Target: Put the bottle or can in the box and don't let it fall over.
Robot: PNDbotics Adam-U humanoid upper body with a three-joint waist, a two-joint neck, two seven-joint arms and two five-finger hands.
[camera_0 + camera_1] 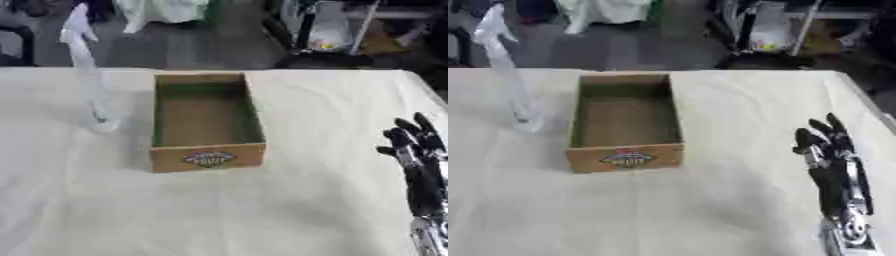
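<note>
A tall clear spray bottle (90, 75) with a white trigger head stands upright on the table, just left of the box. The open wooden box (206, 120) sits mid-table with a printed label on its front wall; nothing is inside it. My right hand (420, 150) rests at the lower right, fingers straight and pointing up, well away from both box and bottle. It holds nothing. No left hand shows in either view.
A cream cloth covers the table (262, 210). Beyond the far edge are a dark floor, a metal rack (332, 30) and hanging cloth (162, 12). The table's right edge (859, 100) runs close to my right hand.
</note>
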